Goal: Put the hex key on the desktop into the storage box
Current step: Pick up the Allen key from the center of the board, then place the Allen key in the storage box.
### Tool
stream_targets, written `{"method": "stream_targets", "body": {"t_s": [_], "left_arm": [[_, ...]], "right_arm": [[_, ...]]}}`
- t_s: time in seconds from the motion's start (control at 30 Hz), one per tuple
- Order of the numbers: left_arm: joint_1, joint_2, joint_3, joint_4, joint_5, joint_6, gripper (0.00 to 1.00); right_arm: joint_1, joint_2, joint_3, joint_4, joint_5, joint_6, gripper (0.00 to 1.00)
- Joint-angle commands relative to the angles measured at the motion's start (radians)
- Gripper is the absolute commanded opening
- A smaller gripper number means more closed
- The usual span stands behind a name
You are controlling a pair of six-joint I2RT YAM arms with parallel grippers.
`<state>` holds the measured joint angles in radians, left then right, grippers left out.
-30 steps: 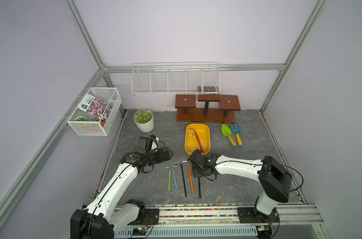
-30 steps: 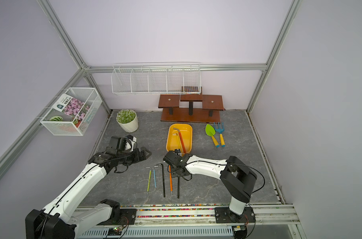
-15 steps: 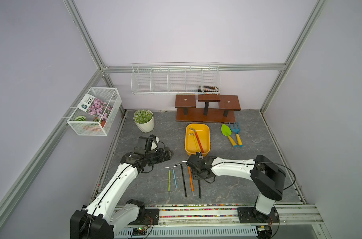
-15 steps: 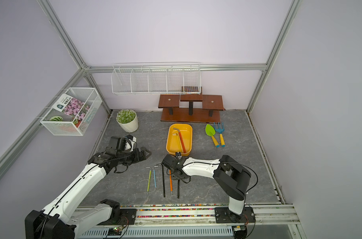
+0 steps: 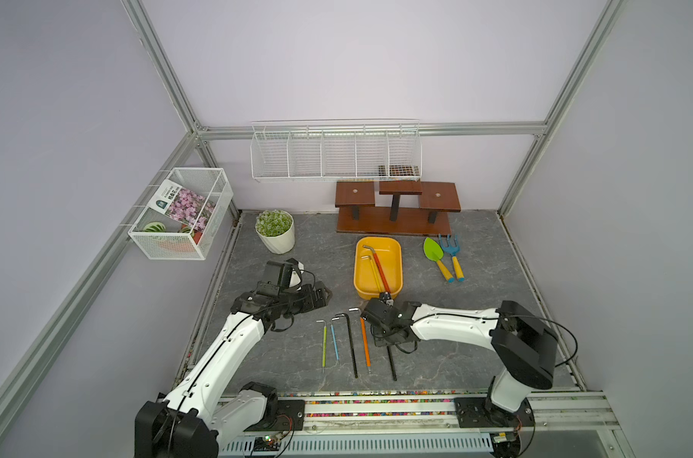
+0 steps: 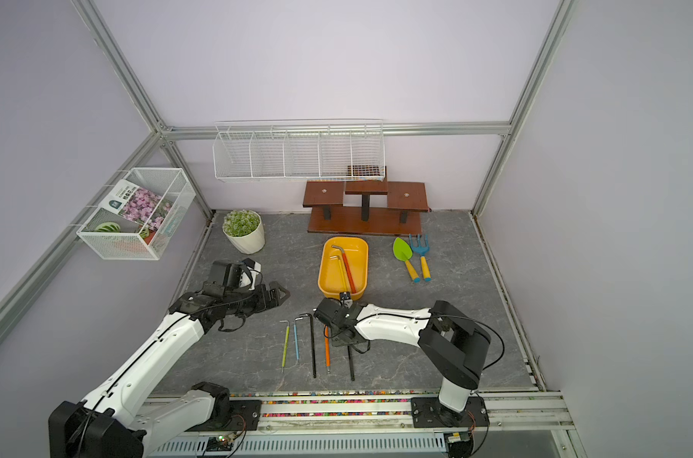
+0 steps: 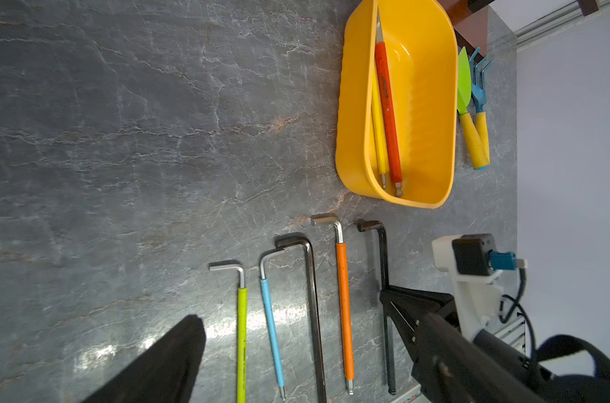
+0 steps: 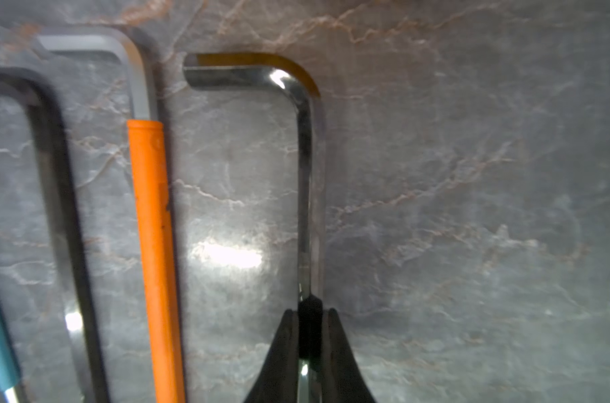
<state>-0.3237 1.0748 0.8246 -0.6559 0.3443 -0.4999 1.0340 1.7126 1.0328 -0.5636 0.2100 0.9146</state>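
Observation:
Several hex keys lie side by side on the desktop [image 5: 305,253]: green [image 5: 324,345], blue [image 5: 334,341], a long black one [image 5: 351,345], orange [image 5: 364,341] and a dark one [image 5: 392,365] at the right end. My right gripper [image 8: 309,314] is shut on that dark hex key [image 8: 307,157], gripping its long shaft, which lies on the desktop. The yellow storage box [image 5: 377,239] stands just behind, holding a red and a yellow key. My left gripper [image 5: 324,295] hovers open to the left of the row, its fingers [image 7: 164,366] wide apart and empty.
A potted plant [image 5: 275,232] stands at the back left and a wooden stand [image 5: 394,216] at the back. A green trowel [image 5: 436,253] and a blue rake [image 5: 453,253] lie right of the box. White wire baskets [image 5: 336,152] hang on the walls.
My right gripper's jaws have closed onto the shaft of the dark hex key at the right end of the row. The left arm has not moved.

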Motion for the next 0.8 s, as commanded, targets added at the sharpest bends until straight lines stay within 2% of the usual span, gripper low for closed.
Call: {"method": "stream_targets", "body": {"t_s": [0.0,0.3,0.47,0.77], "left_arm": [[-0.003,0.005,-0.001,-0.002,-0.005,0.011,1.00],[-0.005,-0.016,0.072,0.011,0.000,-0.047,1.00],[-0.003,0.030,0.140,0.025,0.009,-0.044,1.00],[-0.004,0.121,0.162,0.079,0.049,-0.043,1.00]], "right_arm": [[0.006,-0.085,-0.008,-0.024,0.026,-0.024,0.04],[0.005,-0.210,0.044,-0.135,0.076,-0.053,0.02],[-0.005,-0.224,0.110,-0.192,0.109,-0.086,0.03],[-0.141,-0.211,0.178,-0.135,-0.015,-0.180,0.03]]}}
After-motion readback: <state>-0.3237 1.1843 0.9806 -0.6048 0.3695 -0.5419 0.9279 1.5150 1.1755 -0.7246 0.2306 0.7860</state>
